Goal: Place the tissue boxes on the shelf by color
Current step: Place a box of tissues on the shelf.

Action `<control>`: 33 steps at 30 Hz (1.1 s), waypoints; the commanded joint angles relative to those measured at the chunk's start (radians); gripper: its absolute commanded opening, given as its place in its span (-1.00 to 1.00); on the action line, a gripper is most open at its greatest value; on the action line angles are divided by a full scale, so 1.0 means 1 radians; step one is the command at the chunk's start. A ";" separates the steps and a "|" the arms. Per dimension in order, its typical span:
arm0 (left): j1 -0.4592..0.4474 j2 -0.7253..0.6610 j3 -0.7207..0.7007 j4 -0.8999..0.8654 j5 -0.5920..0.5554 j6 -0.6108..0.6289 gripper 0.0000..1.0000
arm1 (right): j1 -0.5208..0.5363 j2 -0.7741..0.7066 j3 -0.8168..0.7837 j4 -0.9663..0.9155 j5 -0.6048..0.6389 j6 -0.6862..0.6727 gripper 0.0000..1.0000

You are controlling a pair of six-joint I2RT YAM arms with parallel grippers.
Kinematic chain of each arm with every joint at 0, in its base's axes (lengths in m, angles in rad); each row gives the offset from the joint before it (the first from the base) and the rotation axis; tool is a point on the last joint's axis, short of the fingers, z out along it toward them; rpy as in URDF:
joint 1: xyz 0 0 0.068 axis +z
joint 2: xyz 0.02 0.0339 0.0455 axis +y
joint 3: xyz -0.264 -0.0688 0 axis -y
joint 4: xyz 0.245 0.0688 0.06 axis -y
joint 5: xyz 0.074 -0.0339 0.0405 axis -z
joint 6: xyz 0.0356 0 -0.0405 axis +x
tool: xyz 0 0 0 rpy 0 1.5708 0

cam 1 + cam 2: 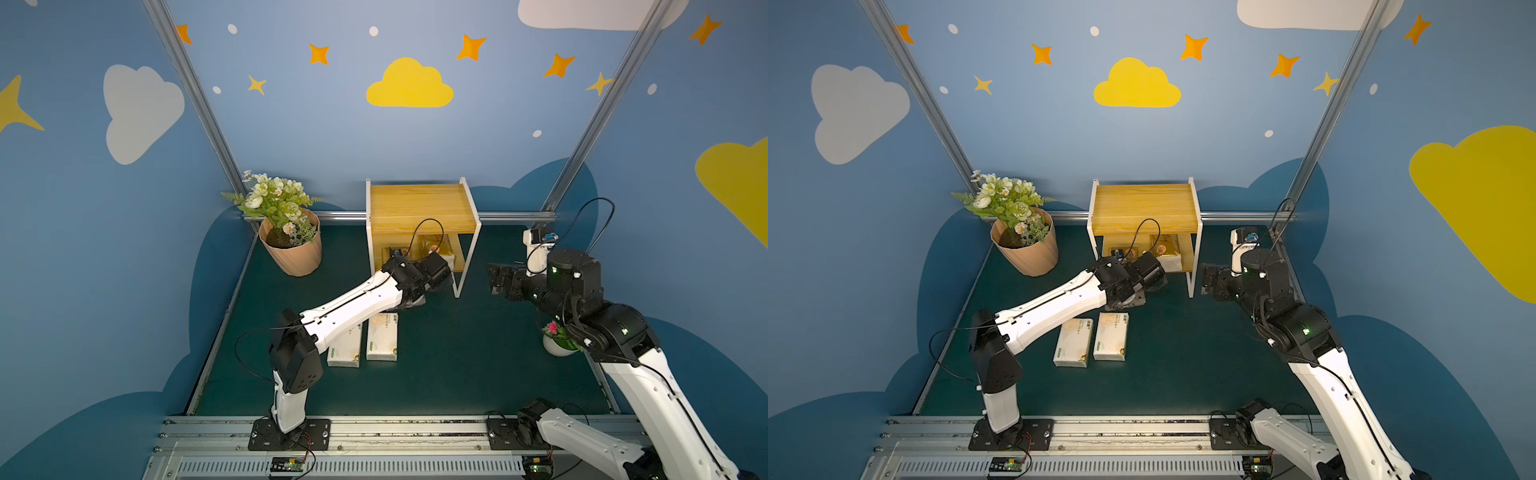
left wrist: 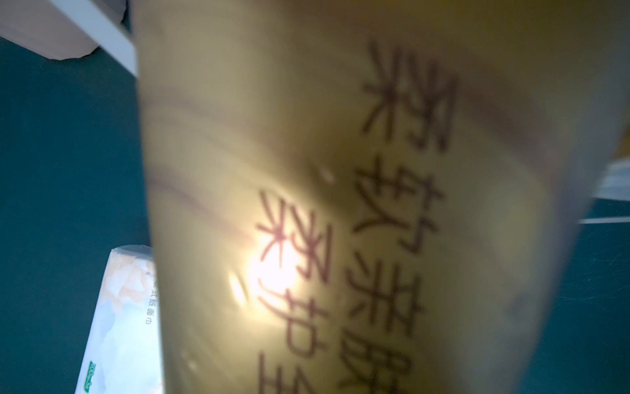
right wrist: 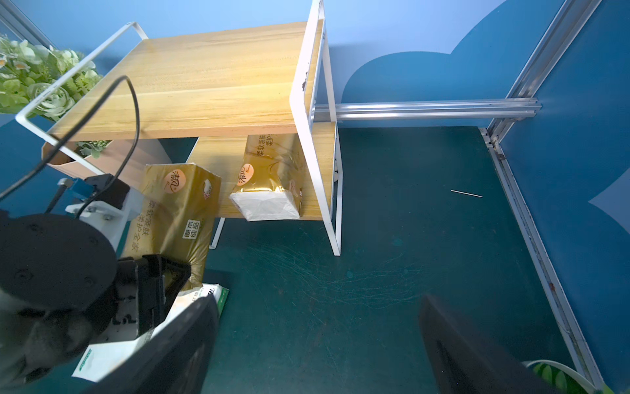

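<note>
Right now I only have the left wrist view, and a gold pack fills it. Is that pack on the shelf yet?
Observer: Partly. The left gripper clamps the gold pack by its near end; the far end is under the top board of the shelf.
Operator: Is the lower board free?
Observer: No, a second gold pack lies on its right half, beside yours.
Operator: Where's the right gripper?
Observer: The right gripper is open and empty, hovering off the shelf's right side.
</note>
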 commanded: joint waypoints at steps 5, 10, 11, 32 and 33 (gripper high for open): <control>0.064 0.081 0.131 0.002 0.041 0.129 -0.87 | 0.000 0.018 0.018 0.005 0.035 -0.027 0.97; 0.090 0.151 0.262 -0.052 0.047 0.163 -0.84 | -0.002 0.024 0.013 0.016 0.044 -0.043 0.96; 0.094 0.166 0.293 -0.063 0.051 0.169 -0.84 | -0.004 0.024 0.009 0.019 0.046 -0.042 0.96; 0.084 0.279 0.516 -0.203 0.037 0.159 -0.81 | -0.012 -0.023 -0.045 0.039 0.040 -0.042 0.97; 0.079 0.273 0.510 -0.204 0.025 0.159 -0.81 | -0.012 -0.023 -0.047 0.043 0.037 -0.042 0.96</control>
